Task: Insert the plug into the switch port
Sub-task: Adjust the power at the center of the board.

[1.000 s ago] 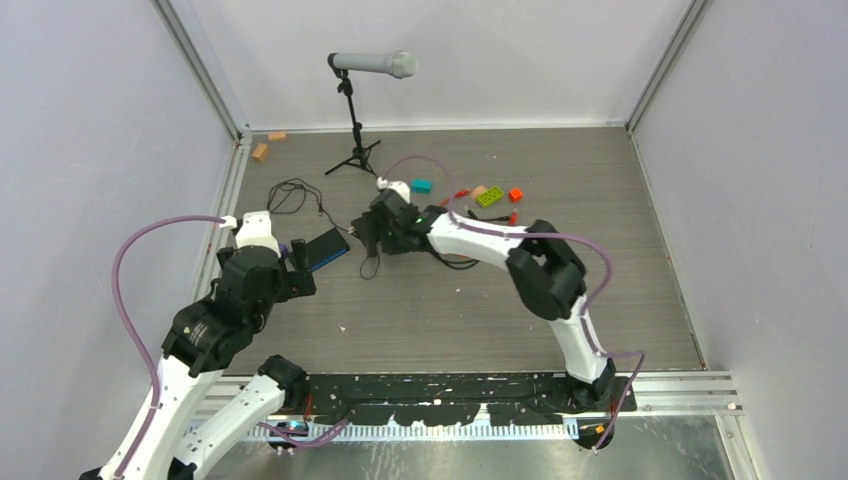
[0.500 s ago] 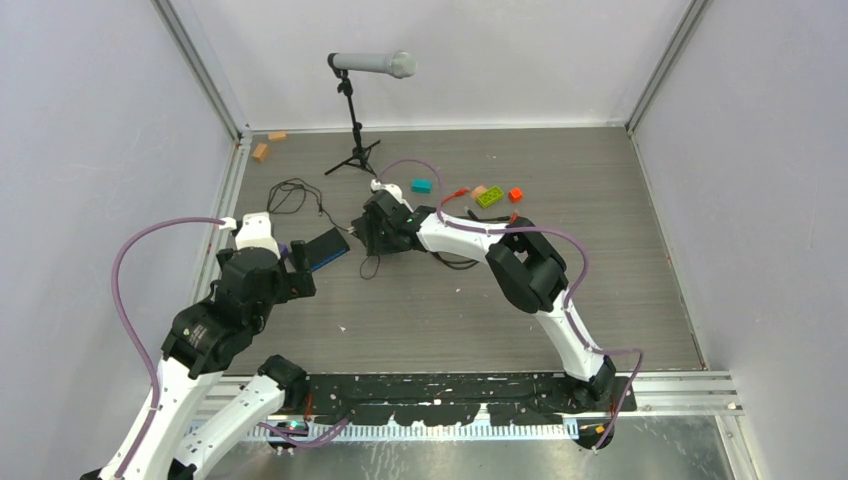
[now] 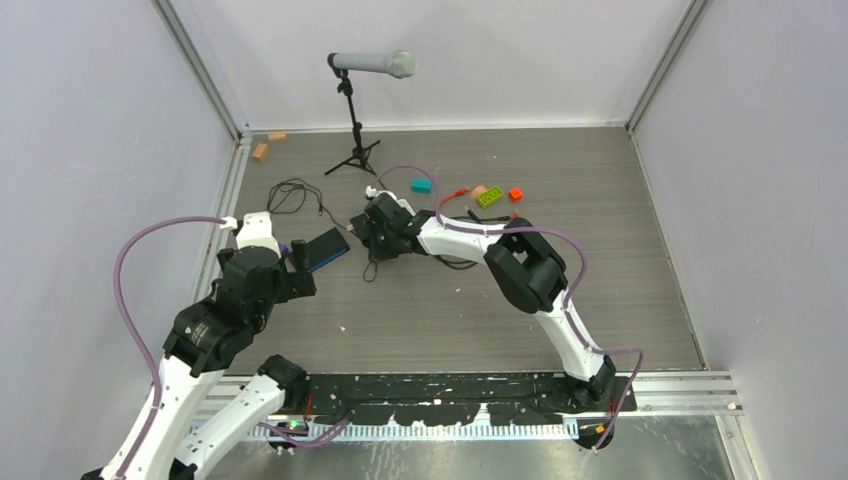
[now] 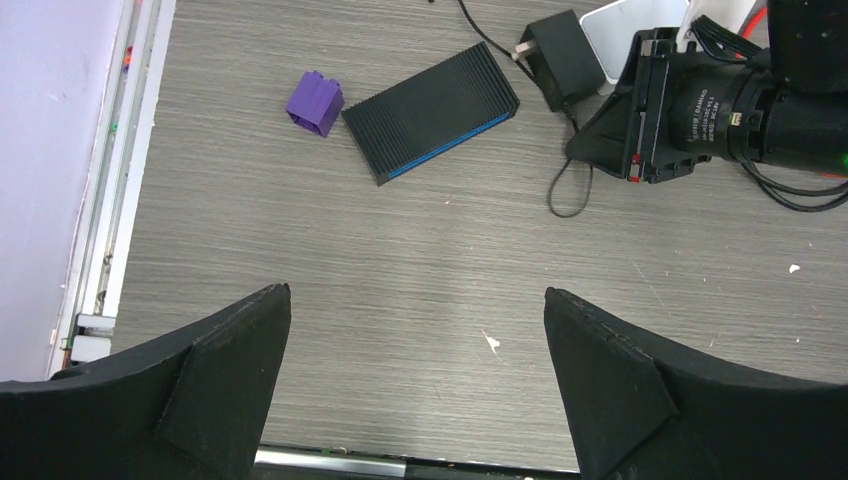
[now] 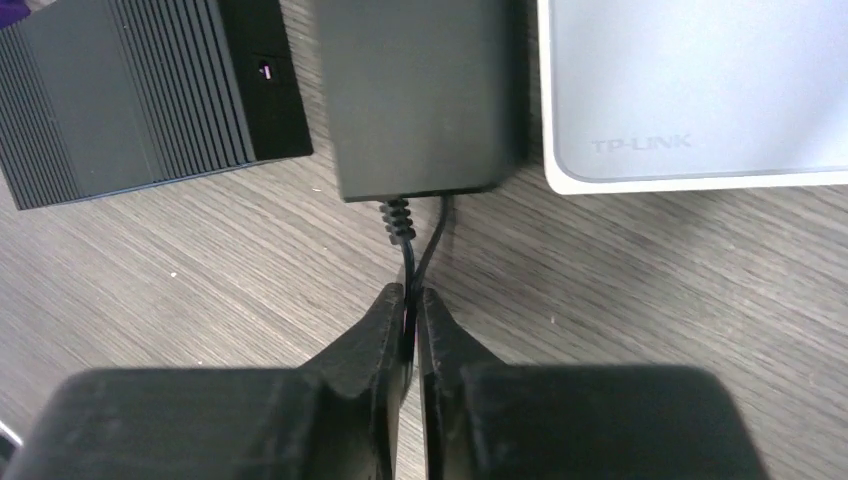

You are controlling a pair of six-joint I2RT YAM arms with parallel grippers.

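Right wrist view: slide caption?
Right gripper pinches the cable of the black adapter lying between ribbed black switch and white TP-LINK box.

Black adapter [image 5: 420, 95] lay just ahead of the right pincer [image 5: 412, 318], its cord [image 5: 408, 245] between the tips; white box [image 5: 700, 90] ahead-right.

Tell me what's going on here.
The right gripper is pinched on the thin black cord of the power adapter, which lies between the black switch box and the white router. The left gripper hovers open above the table, holding nothing. The red cable lies farther back, untouched.
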